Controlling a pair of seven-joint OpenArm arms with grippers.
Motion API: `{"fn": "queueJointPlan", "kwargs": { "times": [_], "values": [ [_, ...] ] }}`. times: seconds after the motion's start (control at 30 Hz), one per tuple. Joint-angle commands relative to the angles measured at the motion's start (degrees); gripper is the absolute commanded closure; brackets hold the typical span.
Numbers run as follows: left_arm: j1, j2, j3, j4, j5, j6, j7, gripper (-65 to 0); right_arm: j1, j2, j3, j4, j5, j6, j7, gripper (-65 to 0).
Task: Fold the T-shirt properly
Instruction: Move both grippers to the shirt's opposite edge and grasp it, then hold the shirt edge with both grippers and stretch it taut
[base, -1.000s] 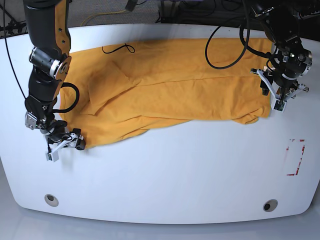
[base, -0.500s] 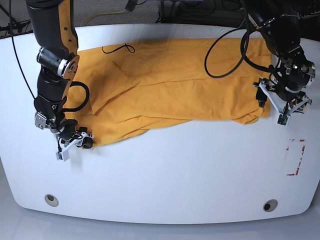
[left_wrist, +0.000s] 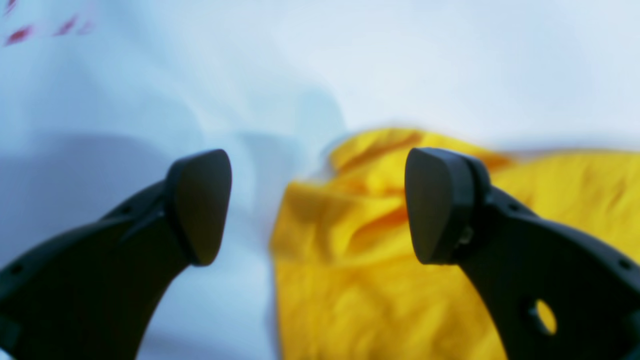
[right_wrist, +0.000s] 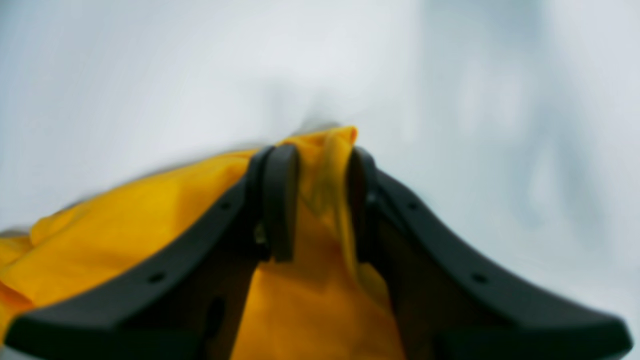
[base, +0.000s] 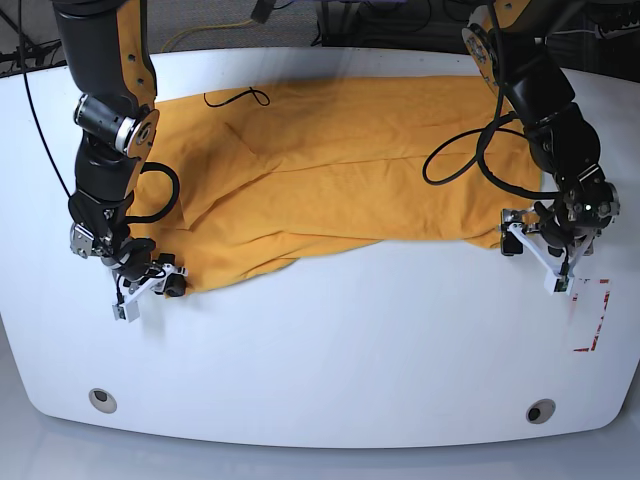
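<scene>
- The right gripper (base: 150, 290) sits at the left of the base view, low on the table (base: 330, 350), at the near left corner of the T-shirt (base: 330, 170).
- In the right wrist view, its two black fingers (right_wrist: 280, 200) are pressed close on a bunched fold of orange-yellow cloth, pinching it.
- The T-shirt lies spread and wrinkled across the far half of the white table, its near edge running from one gripper to the other.
- A thin black cable (base: 235, 97) loops on the cloth near the far left edge.
- The left gripper (base: 545, 255) hangs at the near right corner of the T-shirt, jaws spread wide, nothing between them; the cloth corner lies below the gap in the left wrist view.
- Red marks (base: 592, 315) show on the table just beside that gripper.
</scene>
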Motion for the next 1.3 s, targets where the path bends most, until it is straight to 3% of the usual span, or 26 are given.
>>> {"fn": "queueJointPlan", "kwargs": {
  "times": [0.0, 0.17, 0.37, 0.47, 0.7, 0.87, 0.97, 1.03, 1.1, 1.2, 1.27],
  "values": [
    [-2.30, -0.72, 0.08, -2.51, -0.78, 0.08, -2.34, -50.6, 1.80, 0.79, 0.03, 0.95, 0.43, 0.56, 0.84, -16.2],
    [-5.37, -0.72, 2.02, -10.42, -0.78, 0.08, -3.83, -50.6, 1.80, 0.79, 0.12, 0.95, 0.52, 0.56, 0.84, -16.2],
    [-5.29, -0.72, 4.74, -11.92, -0.78, -0.10, -4.18, -49.9, 1.80, 0.88, 0.12, 0.95, 0.69, 0.56, 0.84, -16.2],
    [-5.20, -0.72, 5.62, -11.92, -0.78, -0.19, -4.18, -41.8, 1.80, 0.88, 0.12, 0.95, 0.78, 0.56, 0.84, -16.2],
    [-4.76, -1.86, 5.71, -14.82, -0.78, -0.19, -4.18, -12.4, 1.80, 0.96, 0.21, 0.95, 0.78, 0.56, 0.93, -16.2],
    [-4.85, -3.62, 5.80, -17.81, -0.78, -0.27, -4.18, -6.8, 1.80, 0.96, 0.21, 0.95, 0.78, 0.56, 0.93, -16.2],
    [-4.85, -4.06, 5.80, -16.93, -1.04, -0.36, -4.09, -7.1, 1.80, 1.05, 0.21, 1.03, 0.78, 0.56, 0.93, -16.2],
    [-4.85, -4.06, 5.80, -15.43, -0.96, -0.36, -3.83, -11.0, 1.80, 1.05, 0.21, 1.03, 0.78, 0.56, 0.93, -16.2],
    [-4.67, -4.06, 5.80, -14.11, -0.78, -0.36, -3.21, -18.7, 1.80, 1.05, 0.21, 1.03, 0.78, 0.56, 0.93, -16.2],
    [-4.49, -4.06, 5.62, -12.18, -0.78, -0.10, -1.02, -37.2, 1.80, 1.05, 0.21, 1.03, 0.78, 0.56, 0.93, -16.0],
    [-4.41, -4.06, 5.62, -11.74, -0.78, 0.08, -0.84, -44.6, 1.80, 1.05, 0.21, 1.03, 0.78, 0.56, 0.93, -16.0]
  ]
}}
